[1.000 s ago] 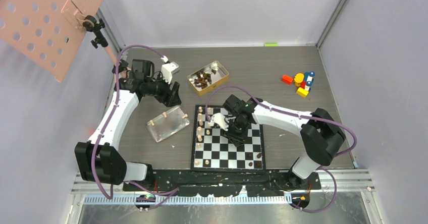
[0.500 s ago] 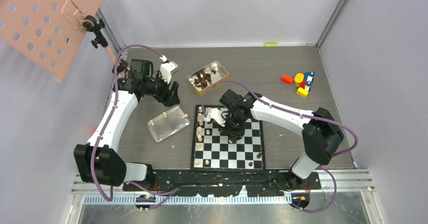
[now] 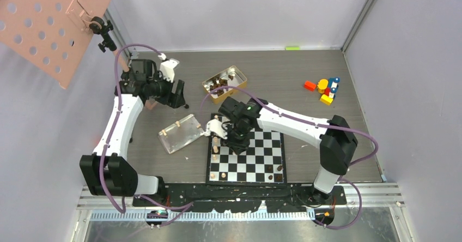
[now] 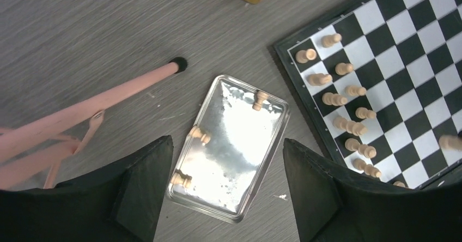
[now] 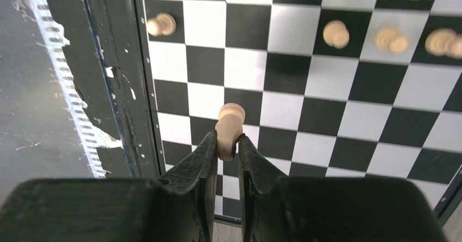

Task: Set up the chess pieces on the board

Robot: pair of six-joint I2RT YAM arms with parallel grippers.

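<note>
The board (image 3: pixel 256 163) lies in front of the arm bases and also shows in the left wrist view (image 4: pixel 403 51). Pale chess pieces (image 3: pixel 216 138) stand in its two left columns, and a few dark ones (image 3: pixel 274 169) stand at its near right. My right gripper (image 5: pixel 228 146) is shut on a pale piece (image 5: pixel 229 121) and holds it above the board's left part (image 3: pixel 237 143). My left gripper (image 4: pixel 226 144) is open and empty, high above a silver metal tray (image 4: pixel 218 212) that holds three pale pieces (image 4: pixel 259 99). In the top view it (image 3: pixel 177 93) hangs up and left of the tray (image 3: pixel 185 135).
A gold tin (image 3: pixel 238 80) with dark pieces stands behind the board. Coloured toy blocks (image 3: pixel 324 90) lie at the far right. A pink stand leg (image 4: pixel 109 97) crosses the table left of the tray, under a pink perforated panel (image 3: pixel 49 18).
My right gripper has moved left across the board with the pale piece in it. My left gripper has drawn back and left, away from the tray.
</note>
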